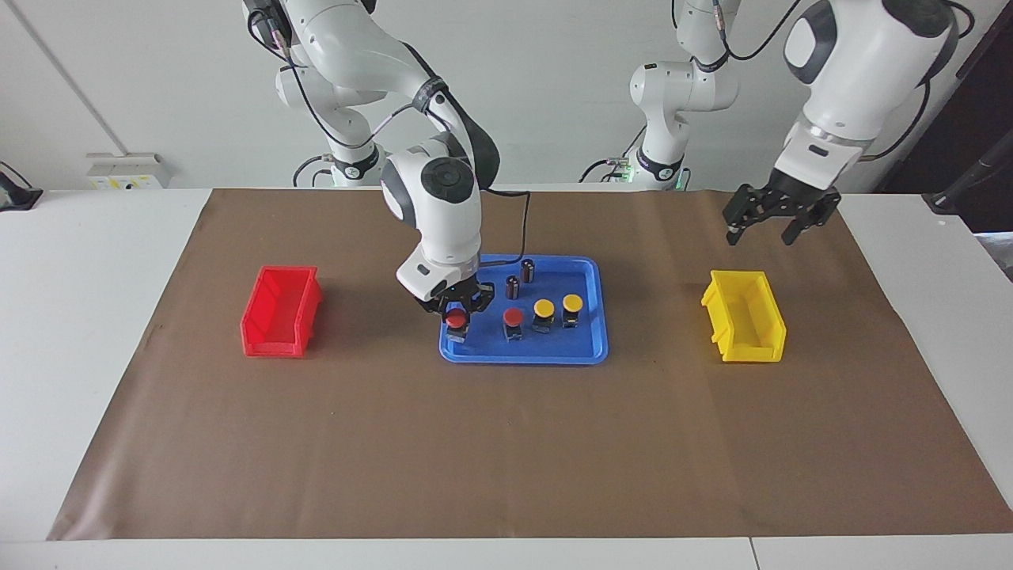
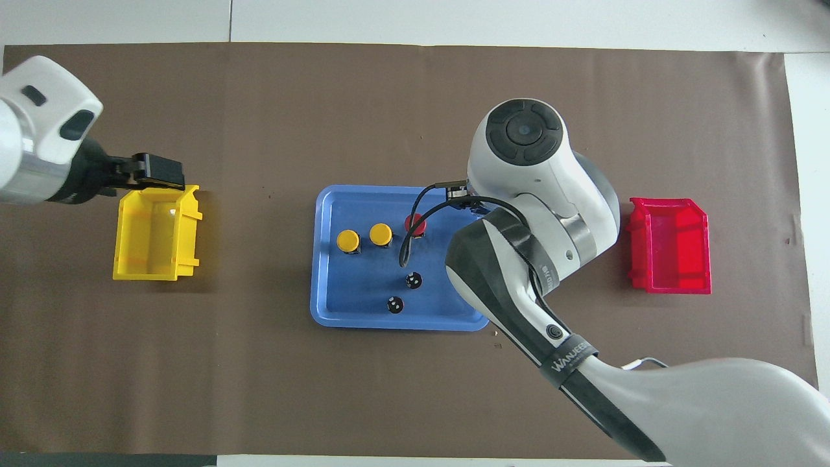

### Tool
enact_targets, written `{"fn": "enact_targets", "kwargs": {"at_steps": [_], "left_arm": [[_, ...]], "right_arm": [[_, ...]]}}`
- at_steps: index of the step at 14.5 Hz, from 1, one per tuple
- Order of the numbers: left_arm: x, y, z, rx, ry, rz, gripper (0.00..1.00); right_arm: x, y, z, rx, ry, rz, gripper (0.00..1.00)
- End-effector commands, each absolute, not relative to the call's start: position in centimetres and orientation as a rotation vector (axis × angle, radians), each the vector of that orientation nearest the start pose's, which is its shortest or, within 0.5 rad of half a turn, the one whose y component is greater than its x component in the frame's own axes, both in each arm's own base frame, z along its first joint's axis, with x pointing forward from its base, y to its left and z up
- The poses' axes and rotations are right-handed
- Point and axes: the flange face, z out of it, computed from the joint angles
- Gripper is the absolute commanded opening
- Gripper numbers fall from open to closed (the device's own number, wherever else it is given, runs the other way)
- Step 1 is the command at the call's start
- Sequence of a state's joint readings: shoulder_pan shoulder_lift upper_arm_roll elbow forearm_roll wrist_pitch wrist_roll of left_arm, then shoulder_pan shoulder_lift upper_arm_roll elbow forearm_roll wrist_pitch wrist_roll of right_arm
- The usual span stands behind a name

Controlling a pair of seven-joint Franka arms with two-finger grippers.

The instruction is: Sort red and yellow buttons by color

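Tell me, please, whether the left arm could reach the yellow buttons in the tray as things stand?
Probably yes. The left gripper hangs open near the yellow bin, and the two yellow buttons stand uncovered at its end of the blue tray; the right gripper is shut on a red button.

Blue tray [image 1: 589, 273] is crowded: red button [image 1: 514, 318], two yellow buttons [image 1: 544, 308] and two dark cylinders [image 1: 520, 278] stand close together w/ only narrow gaps, and the right gripper [image 1: 457, 310], clamped on the end red button [image 1: 456, 320], blocks the tray corner toward the red bin [image 1: 281, 311]. Brown mat [image 1: 506, 451] between tray and each bin is bare, as is the wide strip farther from the robots. Left gripper [image 1: 772, 222], fingers apart, hangs over the mat just by the yellow bin [image 1: 744, 317], whose top is unobstructed.
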State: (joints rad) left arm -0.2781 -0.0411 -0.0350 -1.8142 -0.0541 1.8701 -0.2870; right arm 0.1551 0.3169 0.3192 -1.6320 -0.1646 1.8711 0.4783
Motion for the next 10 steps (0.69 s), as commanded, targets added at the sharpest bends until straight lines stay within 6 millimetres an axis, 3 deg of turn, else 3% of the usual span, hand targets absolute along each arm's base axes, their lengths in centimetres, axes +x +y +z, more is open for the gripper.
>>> {"fn": "enact_targets", "kwargs": {"at_steps": [1, 3, 4, 6, 8, 10], "left_arm": [[50.9, -25.9, 49.2, -3.224, -0.038, -0.055, 0.98], [50.2, -30.1, 44.4, -3.215, -0.064, -0.015, 0.95], [50.3, -30.6, 42.5, -3.213, -0.060, -0.011, 0.92], [49.3, -31.5, 40.0, -3.211, -0.036, -0.008, 0.88], [48.4, -32.3, 37.8, -3.212, -0.083, -0.012, 0.85], [47.9, -32.2, 36.7, -3.217, -0.081, -0.029, 0.84]], "right_arm": [[55.2, 17.4, 50.0, -3.275, -0.252, 0.082, 0.18], [52.7, 9.5, 50.6, -3.213, -0.358, 0.113, 0.18], [52.0, 5.0, 50.2, -3.178, -0.402, 0.116, 0.18], [51.1, -1.4, 48.2, -3.125, -0.457, 0.079, 0.19], [49.9, -4.9, 46.5, -3.129, -0.483, 0.028, 0.19], [49.1, -6.0, 44.7, -3.135, -0.455, 0.006, 0.19]]}}
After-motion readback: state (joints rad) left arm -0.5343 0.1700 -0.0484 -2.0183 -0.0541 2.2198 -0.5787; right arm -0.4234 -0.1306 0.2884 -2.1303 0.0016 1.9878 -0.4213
